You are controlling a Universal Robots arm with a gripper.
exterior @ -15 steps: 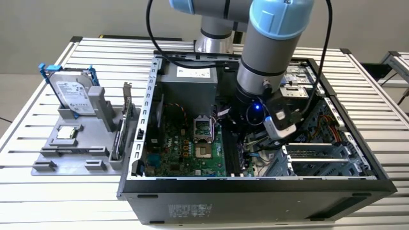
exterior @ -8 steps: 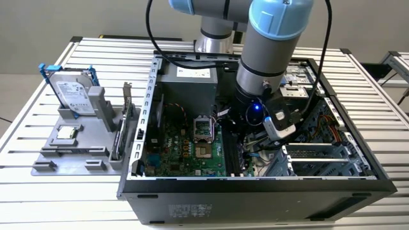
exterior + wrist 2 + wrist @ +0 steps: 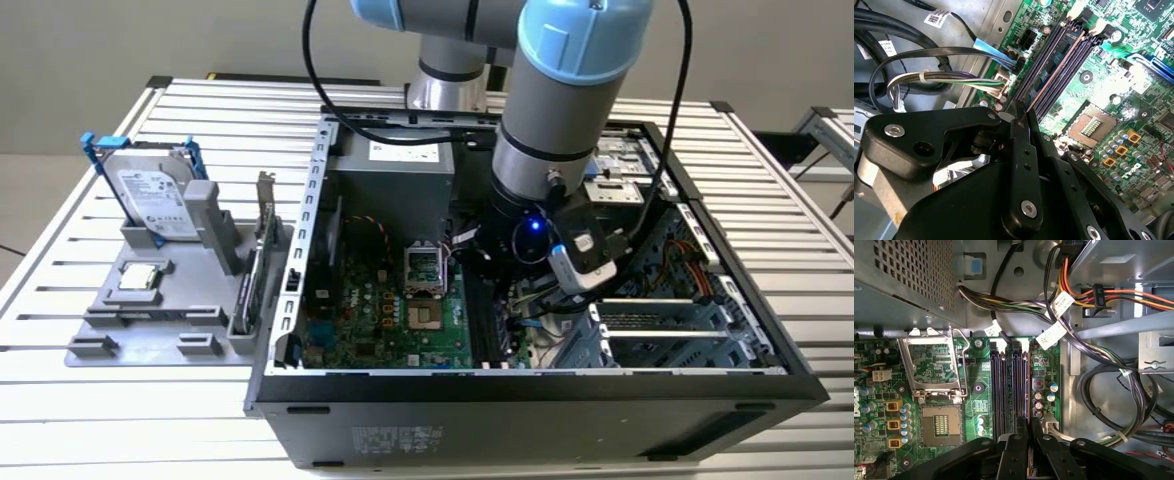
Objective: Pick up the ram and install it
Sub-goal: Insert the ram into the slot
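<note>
My gripper (image 3: 498,298) is down inside the open computer case (image 3: 296,300), over the black memory slots (image 3: 1009,385) of the green motherboard (image 3: 380,310). In both wrist views its black fingers (image 3: 1015,445) are shut on the ram (image 3: 1029,390), which shows edge-on as a thin strip with a copper-coloured line. The ram (image 3: 1054,70) runs along the outermost slot (image 3: 1061,62), on the side nearest the cable bundle. Whether it sits in that slot or just above it I cannot tell. The gripper (image 3: 1029,429) grips the ram around its middle.
A CPU socket (image 3: 936,390) lies beside the slots, and the power supply (image 3: 909,280) stands behind it. Thick cable bundles (image 3: 1104,385) crowd the drive bay side. Outside the case, a grey tray (image 3: 160,320) holds a hard drive in a blue frame (image 3: 154,190) and a green card (image 3: 267,240).
</note>
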